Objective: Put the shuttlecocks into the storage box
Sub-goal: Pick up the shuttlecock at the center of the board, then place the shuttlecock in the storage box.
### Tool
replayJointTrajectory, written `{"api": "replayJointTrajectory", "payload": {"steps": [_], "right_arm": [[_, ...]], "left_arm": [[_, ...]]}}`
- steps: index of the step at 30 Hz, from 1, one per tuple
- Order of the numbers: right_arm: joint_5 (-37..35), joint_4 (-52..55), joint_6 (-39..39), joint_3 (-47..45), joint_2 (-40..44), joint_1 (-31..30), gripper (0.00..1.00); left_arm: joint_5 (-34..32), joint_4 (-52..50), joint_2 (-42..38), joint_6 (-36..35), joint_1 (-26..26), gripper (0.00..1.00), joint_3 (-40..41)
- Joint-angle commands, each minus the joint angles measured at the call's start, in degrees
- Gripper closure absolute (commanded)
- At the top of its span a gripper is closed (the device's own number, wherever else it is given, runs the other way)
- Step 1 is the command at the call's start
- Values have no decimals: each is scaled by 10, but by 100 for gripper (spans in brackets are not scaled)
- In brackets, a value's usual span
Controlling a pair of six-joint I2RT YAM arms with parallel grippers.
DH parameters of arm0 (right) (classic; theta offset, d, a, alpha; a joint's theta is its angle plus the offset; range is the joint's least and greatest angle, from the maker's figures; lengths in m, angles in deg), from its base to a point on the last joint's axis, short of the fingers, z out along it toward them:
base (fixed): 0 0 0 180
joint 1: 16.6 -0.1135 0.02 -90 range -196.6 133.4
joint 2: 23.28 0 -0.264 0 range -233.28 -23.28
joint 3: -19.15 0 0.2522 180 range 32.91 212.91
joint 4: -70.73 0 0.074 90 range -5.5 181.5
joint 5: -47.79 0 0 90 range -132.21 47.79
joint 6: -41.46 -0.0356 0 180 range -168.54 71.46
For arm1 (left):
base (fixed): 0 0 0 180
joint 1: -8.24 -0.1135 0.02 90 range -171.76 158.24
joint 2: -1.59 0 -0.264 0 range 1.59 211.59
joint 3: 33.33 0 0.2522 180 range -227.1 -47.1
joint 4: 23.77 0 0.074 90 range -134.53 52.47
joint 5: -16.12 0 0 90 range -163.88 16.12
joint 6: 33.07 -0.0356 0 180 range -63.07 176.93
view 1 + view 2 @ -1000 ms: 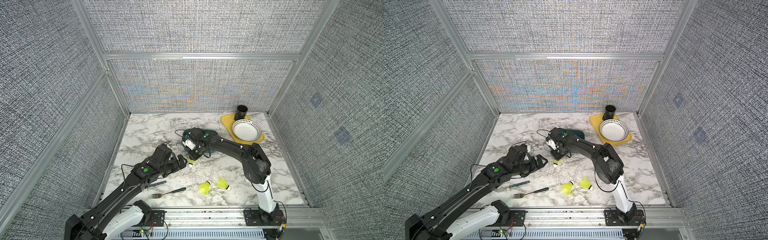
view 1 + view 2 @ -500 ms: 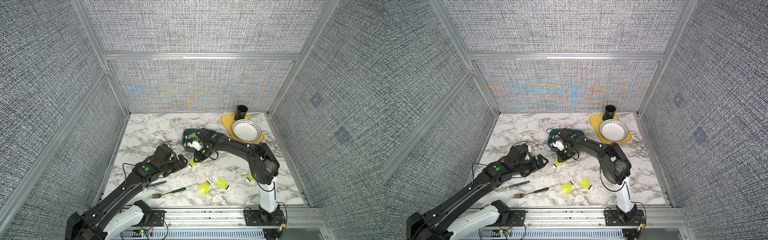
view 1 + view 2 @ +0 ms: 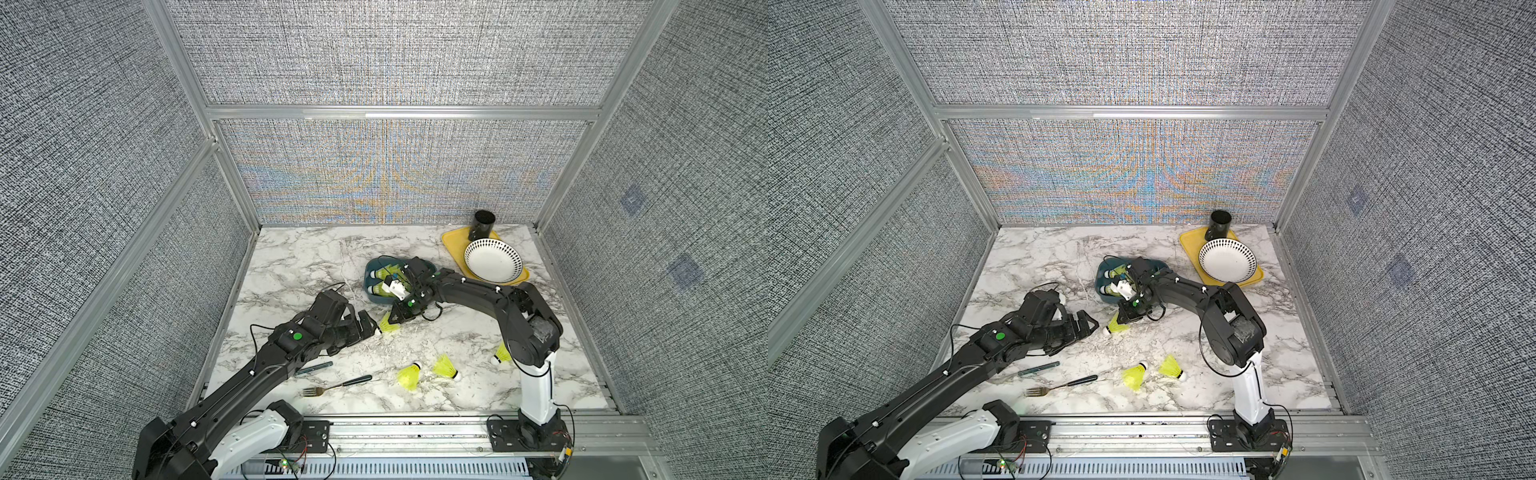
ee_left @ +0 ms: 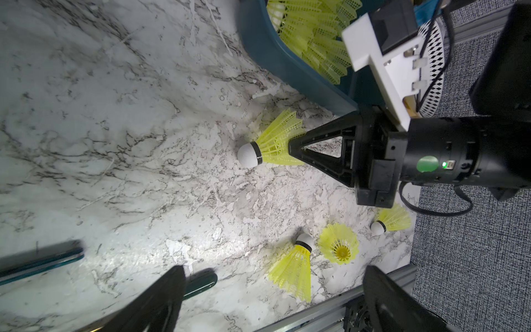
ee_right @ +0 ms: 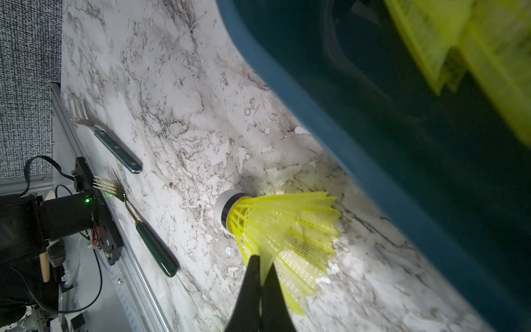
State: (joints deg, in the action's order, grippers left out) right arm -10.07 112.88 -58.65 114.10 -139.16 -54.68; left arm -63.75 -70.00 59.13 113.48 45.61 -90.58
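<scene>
The shuttlecock (image 5: 287, 227) being taken lies on the marble counter (image 3: 299, 257) just in front of the near wall of the storage box (image 3: 370, 286), white tip pointing toward the left arm. The right end effector (image 5: 258, 264) has its jaws pressed together on the edge of the flared skirt. A second ago those jaws stood partly apart above the box's near rim. Half a second ago they had come down to the shuttlecock, and now they have closed on it. The shuttlecock itself sits about where it was. Whether it has left the counter cannot be told.

Inside the teal box lie several more shuttlecocks (image 4: 310, 28), unchanged.

The left end effector (image 3: 365, 328) is spread wide and holds nothing. It hangs just beside the gripped shuttlecock's tip, as it did a second ago.

Nearer the front rail two loose shuttlecocks (image 3: 409, 376) (image 3: 446, 368) lie side by side. A third (image 3: 502, 353) shows beside the right arm's elbow, which hid it a second ago.

Two forks, one teal-handled (image 5: 115, 143) and one dark-handled (image 5: 146, 227), lie near the front left. At the back right a yellow tray (image 3: 451, 241) carries a dotted bowl (image 3: 492, 262) and a black cup (image 3: 482, 224), all unmoved.
</scene>
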Motion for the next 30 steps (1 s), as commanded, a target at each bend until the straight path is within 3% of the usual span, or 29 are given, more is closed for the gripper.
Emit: {"api": "replayJointTrajectory", "payload": {"steps": [1,7,18,30], "right_arm": [[22,-22,-17,-6,14,0,100],[39,-27,-41,-24,66,1,100],[-1,-12,-79,-70,192,38,100],[-108,16,-110,-16,204,106,100]], "left_arm": [[4,22,4,0,0,1,0],[7,28,16,0,0,1,-11],[19,52,62,-9,0,1,-60],[31,87,124,-18,1,1,-104]]}}
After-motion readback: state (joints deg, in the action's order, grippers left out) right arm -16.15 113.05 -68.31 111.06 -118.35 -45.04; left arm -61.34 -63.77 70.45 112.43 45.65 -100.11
